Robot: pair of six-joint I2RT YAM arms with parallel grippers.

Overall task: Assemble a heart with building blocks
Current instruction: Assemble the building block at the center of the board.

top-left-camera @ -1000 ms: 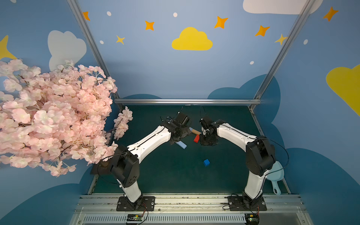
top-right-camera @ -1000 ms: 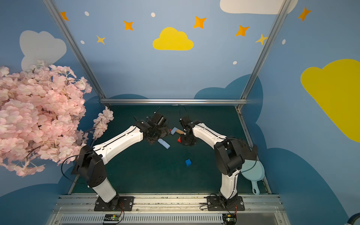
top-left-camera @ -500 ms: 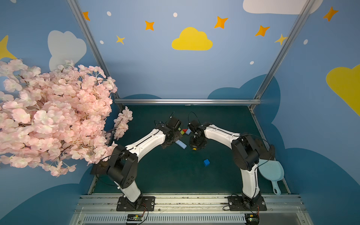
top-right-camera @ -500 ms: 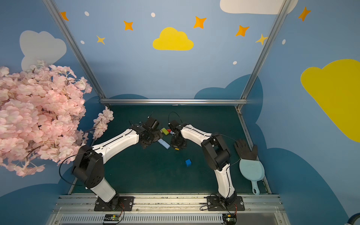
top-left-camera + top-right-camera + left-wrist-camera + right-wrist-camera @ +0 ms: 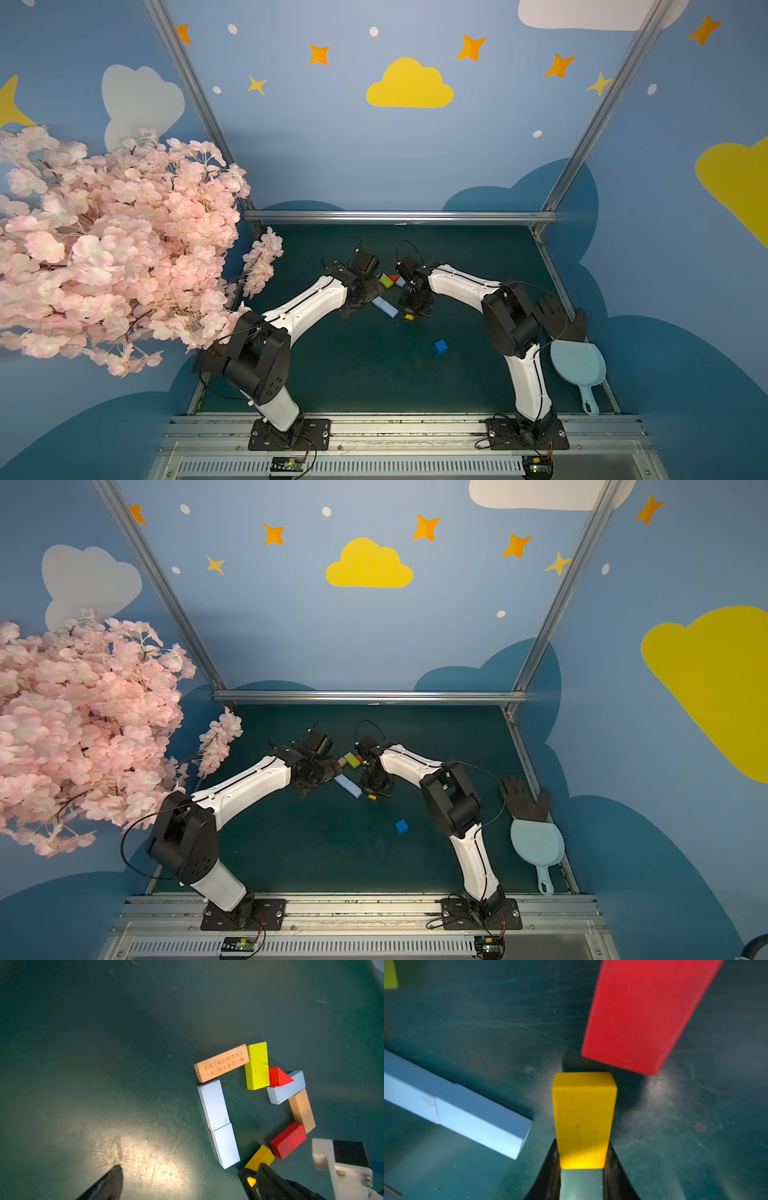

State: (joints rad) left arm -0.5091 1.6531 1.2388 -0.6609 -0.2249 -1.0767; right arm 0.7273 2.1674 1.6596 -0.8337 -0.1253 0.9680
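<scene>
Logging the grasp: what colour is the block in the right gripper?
Yellow; the block shows best in the right wrist view.

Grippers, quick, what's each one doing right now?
Left gripper: open, holding nothing.
Right gripper: shut on the yellow block.

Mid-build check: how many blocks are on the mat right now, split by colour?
light blue bars: 3
tan bars: 2
red bar, red triangle: 2
lime bar: 1
yellow bar: 1
dark blue cube: 1
total: 10
</scene>
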